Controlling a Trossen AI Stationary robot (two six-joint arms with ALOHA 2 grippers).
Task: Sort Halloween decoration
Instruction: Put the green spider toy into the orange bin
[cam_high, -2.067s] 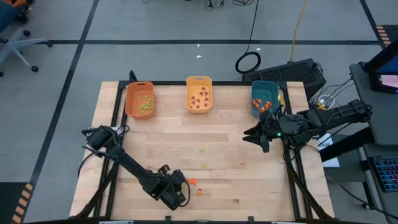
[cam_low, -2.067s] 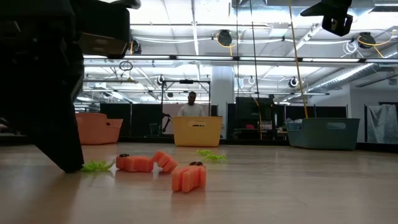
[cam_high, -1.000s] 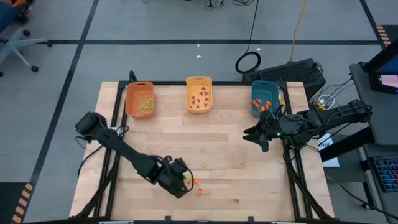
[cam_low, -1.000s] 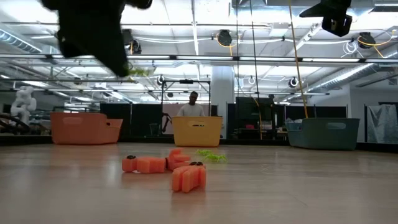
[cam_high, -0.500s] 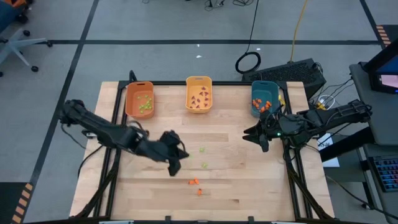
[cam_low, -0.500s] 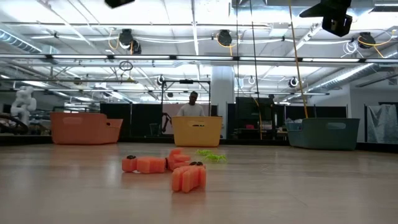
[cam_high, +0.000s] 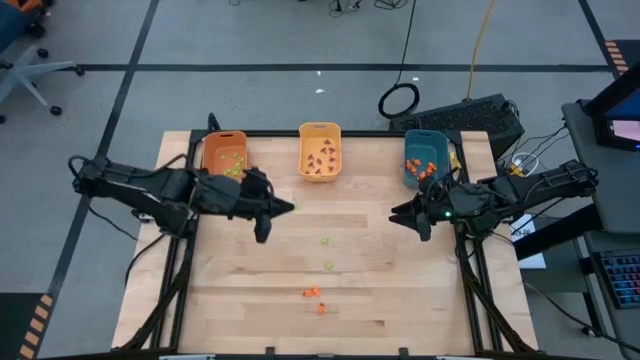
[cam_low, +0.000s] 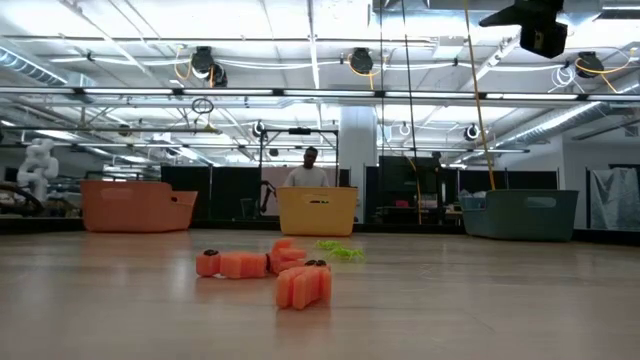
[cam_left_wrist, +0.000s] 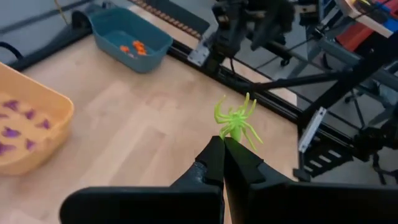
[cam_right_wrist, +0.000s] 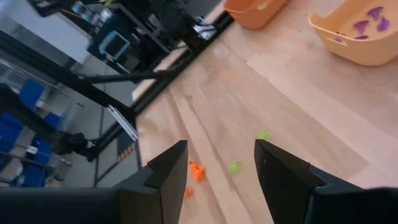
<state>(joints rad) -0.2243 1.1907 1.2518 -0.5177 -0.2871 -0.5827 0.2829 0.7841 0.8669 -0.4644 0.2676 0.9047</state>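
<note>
One green spider (cam_left_wrist: 236, 120) sat clamped in the left pincer (cam_left_wrist: 222, 148), held aloft near the orange bin (cam_high: 224, 160) holding other greens, likely for drop-off. Right pincer (cam_right_wrist: 221, 163) waited, spread and empty, by the teal bin (cam_high: 424, 158).

My left gripper (cam_high: 283, 210) is pinched tight, arm stretched in from the bench's left edge toward the far side. My right gripper (cam_high: 397, 216) hangs parted near the right edge.
</note>
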